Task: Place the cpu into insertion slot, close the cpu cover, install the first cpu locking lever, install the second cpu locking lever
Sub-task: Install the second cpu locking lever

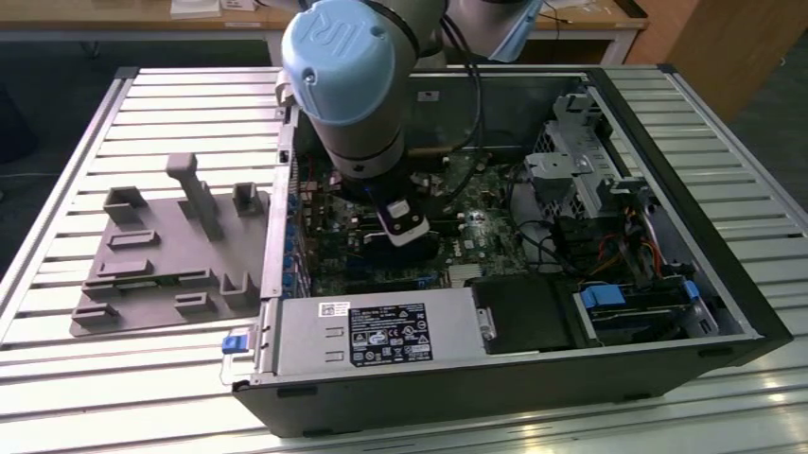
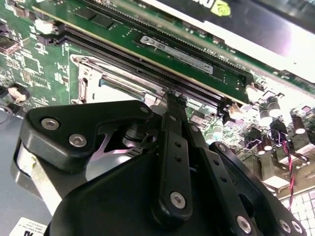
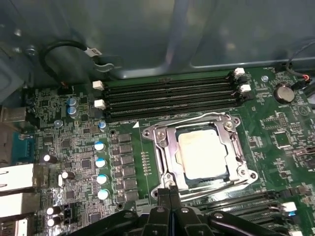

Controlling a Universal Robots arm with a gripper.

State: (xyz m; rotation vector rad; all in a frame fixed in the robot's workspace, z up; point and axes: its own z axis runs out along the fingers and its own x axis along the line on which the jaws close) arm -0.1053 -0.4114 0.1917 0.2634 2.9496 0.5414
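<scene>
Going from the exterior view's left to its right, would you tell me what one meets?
Grey fixture tray → blue latch on the case's edge → arm reaching down to the motherboard → silver drive cage → blue-handled drive bay.

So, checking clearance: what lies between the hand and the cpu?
In the first wrist view, the cpu cover edge lies between the hand and cpu.

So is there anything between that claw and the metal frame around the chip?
Nothing visible. In the first wrist view the gripper sits right at the edge of the cpu cover, which lies flat around the cpu, with memory slots near its tips.
</scene>
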